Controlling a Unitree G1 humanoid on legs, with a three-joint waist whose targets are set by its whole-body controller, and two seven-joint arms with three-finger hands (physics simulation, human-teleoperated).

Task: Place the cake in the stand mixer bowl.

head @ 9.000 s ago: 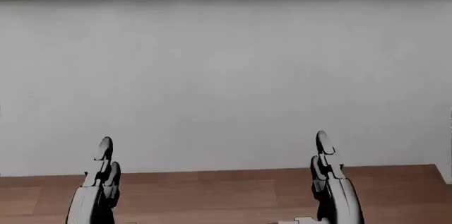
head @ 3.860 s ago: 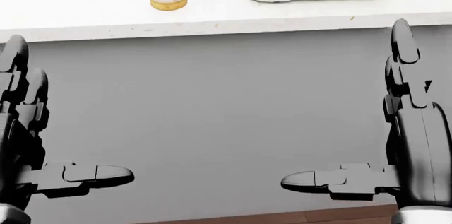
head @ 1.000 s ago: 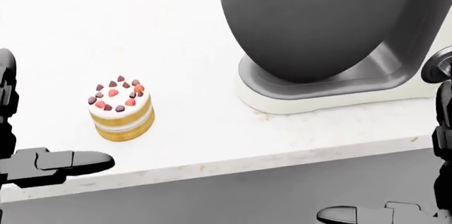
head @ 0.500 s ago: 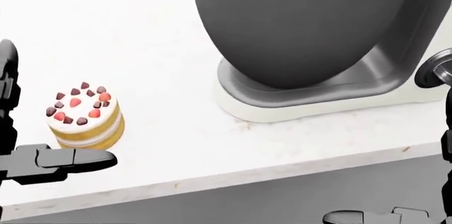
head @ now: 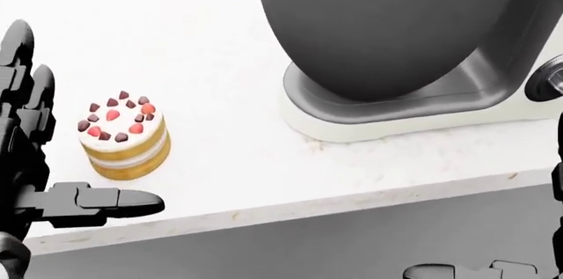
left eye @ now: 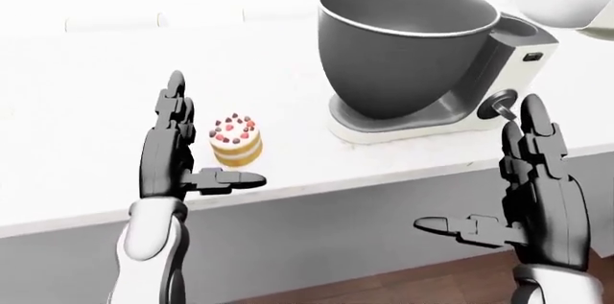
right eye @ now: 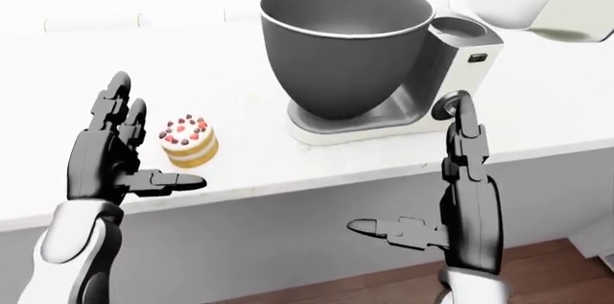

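Sitting near the white counter [left eye: 86, 102] edge, left of the stand mixer bowl [left eye: 408, 45], the small layered cake [left eye: 235, 140] looked soft and crushable, best cradled low around its sides by the spread-fingered left hand [left eye: 173, 164], while the right hand [left eye: 538, 203] hung equally splayed and empty

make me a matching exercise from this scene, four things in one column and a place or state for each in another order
Things:
1. cake
2. stand mixer bowl
3. left hand
4. right hand

States:
A. open, low at the eye views' right, off the counter
B. empty, on the mixer base
C. standing on the counter, not held
D. open, just left of the cake

Pairs: 1-C, 2-B, 3-D, 4-A
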